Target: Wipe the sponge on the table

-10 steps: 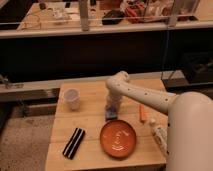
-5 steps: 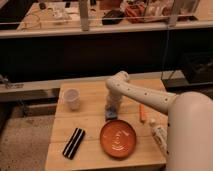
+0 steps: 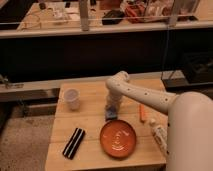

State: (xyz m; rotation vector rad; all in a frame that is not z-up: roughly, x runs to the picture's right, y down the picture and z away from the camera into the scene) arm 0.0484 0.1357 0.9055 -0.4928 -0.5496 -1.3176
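The sponge [image 3: 111,114] is a small blue-grey block lying on the light-wood table [image 3: 90,125], just above the orange plate [image 3: 119,139]. My gripper [image 3: 113,107] points straight down from the white arm and sits right on top of the sponge, hiding its upper part.
A white cup [image 3: 72,99] stands at the table's back left. A black striped flat bar [image 3: 74,142] lies front left. A thin orange stick [image 3: 142,113] and a pale bottle [image 3: 158,135] lie on the right, beside my arm's white body. A long cluttered bench runs behind.
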